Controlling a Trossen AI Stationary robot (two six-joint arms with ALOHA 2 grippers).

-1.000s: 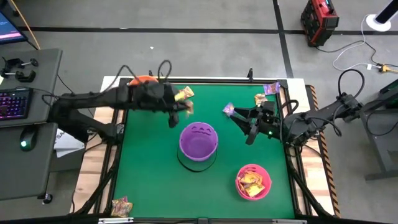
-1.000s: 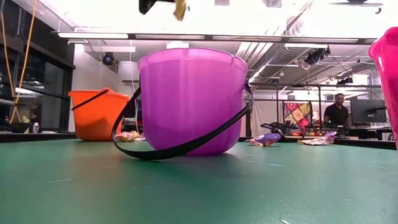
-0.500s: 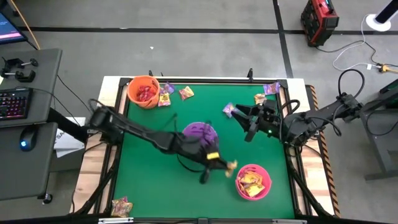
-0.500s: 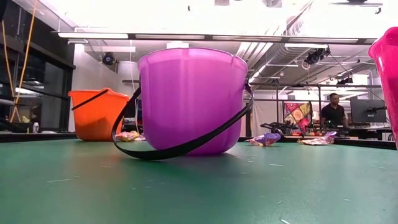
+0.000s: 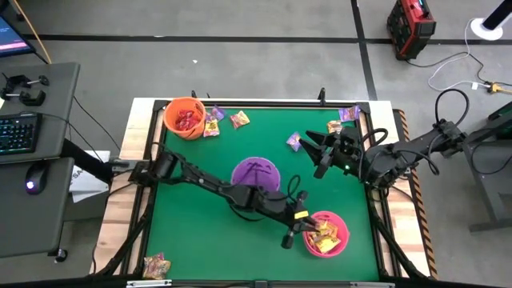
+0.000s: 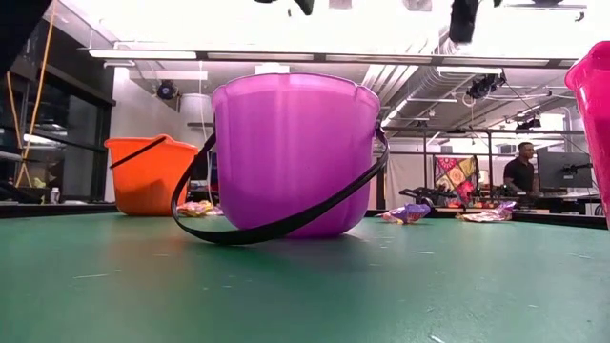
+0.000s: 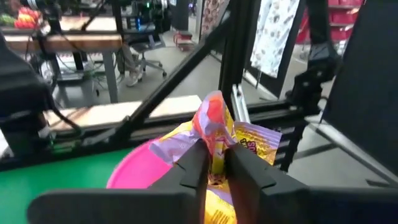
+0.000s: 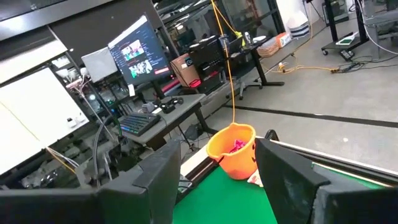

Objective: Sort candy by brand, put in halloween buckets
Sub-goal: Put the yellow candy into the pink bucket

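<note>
Three buckets stand on the green table: orange [image 5: 185, 118] at the far left, purple [image 5: 256, 178] in the middle, pink [image 5: 326, 233] at the near right with yellow packets inside. My left gripper [image 5: 308, 226] reaches over the pink bucket's left rim [image 7: 134, 171], shut on a yellow-orange candy packet [image 7: 213, 127]. My right gripper [image 5: 320, 152] hangs open in the air at the far right, touching nothing. Loose candy [image 5: 239, 119] lies along the table's far edge. My left gripper pinches the candy packet's lower part [image 7: 214, 163] between its two fingers [image 7: 193, 165]. The fingers come nearly level from the table's left side. The packet sticks up past the fingertips, lifted clear, right over the yellow packets [image 7: 252, 148] in the pink bucket.
More packets lie by the orange bucket [image 5: 212, 124], near my right gripper [image 5: 294, 142], at the far right corner [image 5: 350, 114] and at the near left corner [image 5: 157, 265]. The purple bucket's black handle [image 6: 276, 224] lies down on the table. A person [image 6: 519, 171] stands beyond the table.
My left gripper has swung from the far left, near the orange bucket, past the purple bucket toward the near right and down, and it now reaches over the pink bucket's rim. The candy packet has travelled with it. My right arm has kept still.
</note>
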